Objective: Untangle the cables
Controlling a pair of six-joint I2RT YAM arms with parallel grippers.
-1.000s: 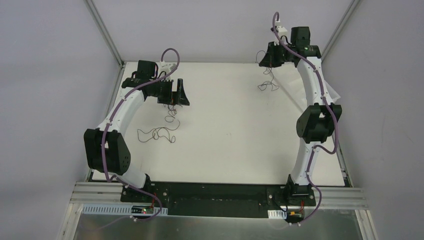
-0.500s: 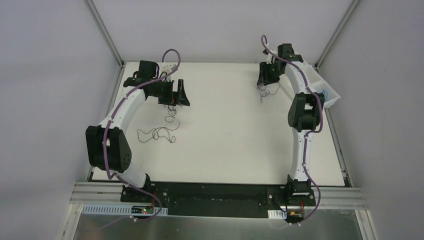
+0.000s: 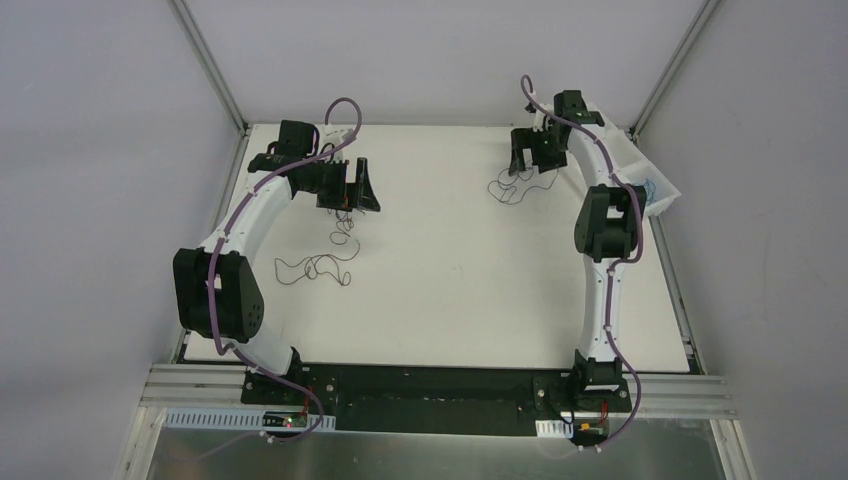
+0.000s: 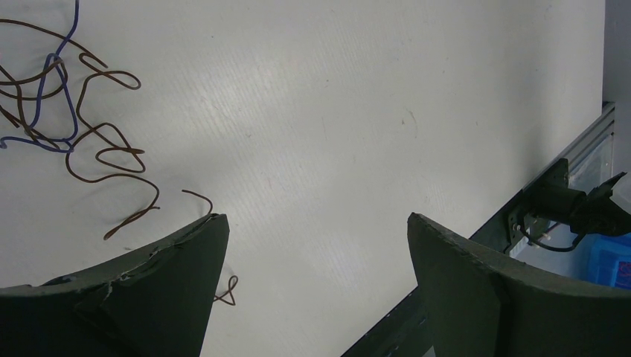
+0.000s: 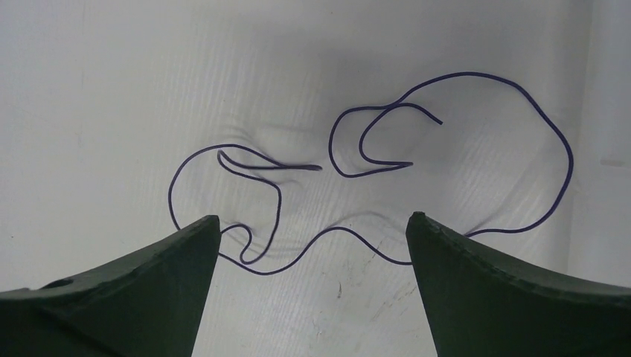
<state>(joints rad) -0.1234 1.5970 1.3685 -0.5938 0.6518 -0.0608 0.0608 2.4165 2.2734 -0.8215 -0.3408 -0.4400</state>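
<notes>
A tangle of dark brown cables (image 3: 318, 267) lies on the white table (image 3: 450, 270), below and left of my left gripper (image 3: 357, 198). The left wrist view shows brown cables (image 4: 111, 149) crossed by a blue cable (image 4: 65, 97) at the upper left. My left gripper (image 4: 316, 217) is open there, with bare table between its fingers. One dark purple-blue cable (image 5: 338, 227) lies loose in curls on the table at the far right (image 3: 510, 188). My right gripper (image 5: 313, 216) hangs open just over it, and part of the cable runs across the gap between its fingers.
A white bin (image 3: 645, 180) with something blue inside sits at the table's right edge behind the right arm. A small brown wire loop (image 4: 229, 290) lies by the left finger. The left wrist view shows the table's edge with a black rail (image 4: 551, 201).
My right gripper has opened, and the dark cable that hung from it now lies on the table. The right arm has swung in and down. The left arm has not moved.
</notes>
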